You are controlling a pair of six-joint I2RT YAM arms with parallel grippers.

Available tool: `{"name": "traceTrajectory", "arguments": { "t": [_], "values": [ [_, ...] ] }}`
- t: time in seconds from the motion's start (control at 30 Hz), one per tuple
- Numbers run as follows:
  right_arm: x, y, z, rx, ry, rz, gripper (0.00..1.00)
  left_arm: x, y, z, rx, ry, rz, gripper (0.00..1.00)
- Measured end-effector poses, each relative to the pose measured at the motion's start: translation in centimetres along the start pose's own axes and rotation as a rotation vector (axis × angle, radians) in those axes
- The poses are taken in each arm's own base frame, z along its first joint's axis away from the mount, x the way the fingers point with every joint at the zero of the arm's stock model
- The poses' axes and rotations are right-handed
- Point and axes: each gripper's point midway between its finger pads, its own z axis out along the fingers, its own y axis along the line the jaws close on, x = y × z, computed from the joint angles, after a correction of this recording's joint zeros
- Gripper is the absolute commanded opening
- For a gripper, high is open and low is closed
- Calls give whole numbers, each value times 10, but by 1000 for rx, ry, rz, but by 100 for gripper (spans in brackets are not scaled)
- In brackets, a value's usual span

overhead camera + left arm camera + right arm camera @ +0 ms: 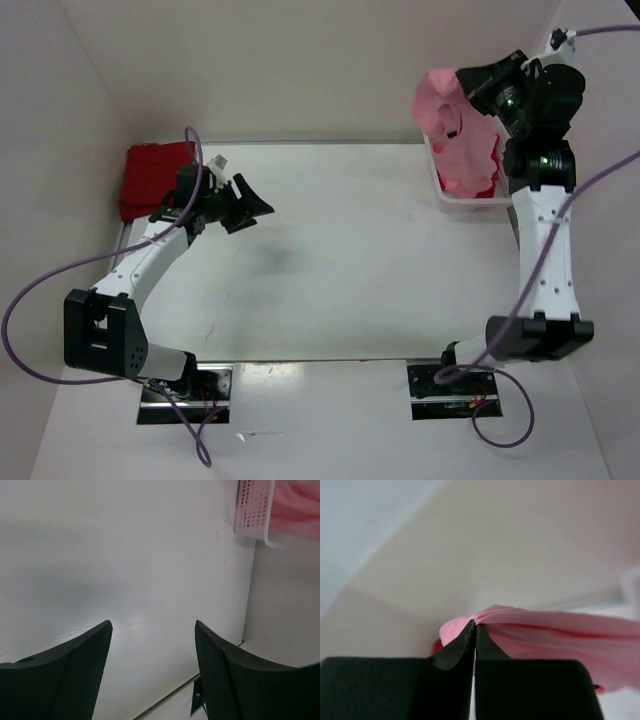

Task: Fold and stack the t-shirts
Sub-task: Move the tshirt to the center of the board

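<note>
My right gripper [463, 88] is shut on the light pink t-shirt [460, 135] and holds it up over the white lattice basket [470, 200] at the back right. In the right wrist view the jaws [475, 625] pinch a bunch of the pink cloth [560, 630]. A bit of crimson cloth [488, 188] shows in the basket under the pink shirt. The dark red t-shirt [152, 178] lies folded at the back left of the table. My left gripper [252, 208] is open and empty just right of it, above the bare table [150, 555].
White walls close in the table on the left, back and right. The basket [255, 510] with pink cloth shows at the top right of the left wrist view. Purple cables hang off both arms.
</note>
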Motion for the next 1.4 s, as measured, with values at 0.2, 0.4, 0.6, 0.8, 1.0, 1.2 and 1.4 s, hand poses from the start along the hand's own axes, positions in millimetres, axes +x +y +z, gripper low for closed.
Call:
{"name": "traceTrajectory", "arguments": {
  "t": [0.2,0.4,0.6,0.8,1.0,1.2,1.4],
  "values": [
    [-10,198,-114,-582,15,-23,0,-31,32,-12,-54,-66,-114,77],
    [-2,251,-159,-855,130,48,0,-62,65,-34,-98,-153,-228,77],
    [70,222,-122,-858,345,131,0,-73,76,-48,-118,-196,-266,77],
    [220,85,-54,-515,631,211,0,-63,79,-48,-128,-190,-260,77],
    [284,-82,-49,12,705,292,6,-29,96,-36,-200,-117,-231,77],
    [274,-125,-42,185,615,236,52,22,108,-24,-286,11,-179,77],
    [305,-125,-52,294,650,72,30,68,113,-12,-348,137,-124,72]
  ]
}}
